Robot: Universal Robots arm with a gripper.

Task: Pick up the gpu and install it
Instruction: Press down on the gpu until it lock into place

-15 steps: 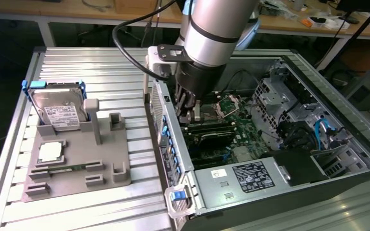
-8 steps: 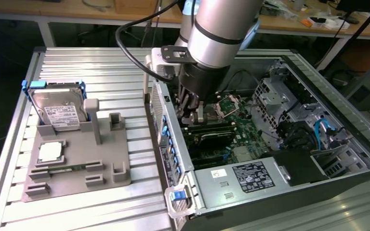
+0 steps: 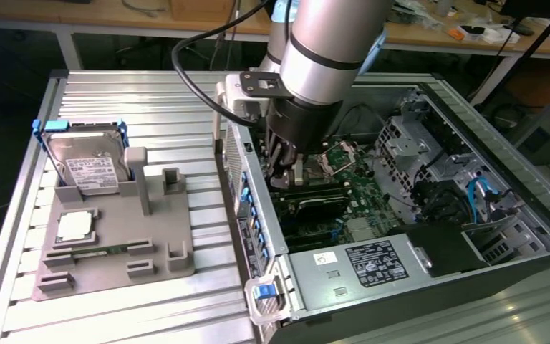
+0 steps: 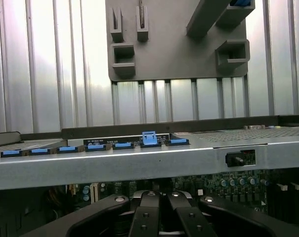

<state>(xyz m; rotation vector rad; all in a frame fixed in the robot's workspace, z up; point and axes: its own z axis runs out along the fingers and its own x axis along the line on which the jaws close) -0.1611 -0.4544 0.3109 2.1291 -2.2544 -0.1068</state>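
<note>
GPU (image 3: 315,203) lies inside the open computer case (image 3: 504,215), a dark card standing on edge on the green motherboard (image 3: 366,179), directly beneath the hand (image 3: 285,172). Ribbed aluminium table (image 3: 141,100) carries the case and, toward the exterior view's left, a grey fixture tray (image 3: 112,244). On that tray a silver hard drive (image 3: 89,165) stands upright in its blue-edged slot, and a square processor (image 3: 74,226) lies flat nearer the front. Grey arm (image 3: 328,50) reaches down into the case. Its hand looks pressed together in the wrist view, black fingers (image 4: 144,217) side by side, though whether they hold the card I cannot tell. Blue clips (image 4: 149,139) line the case's rear edge.
</note>
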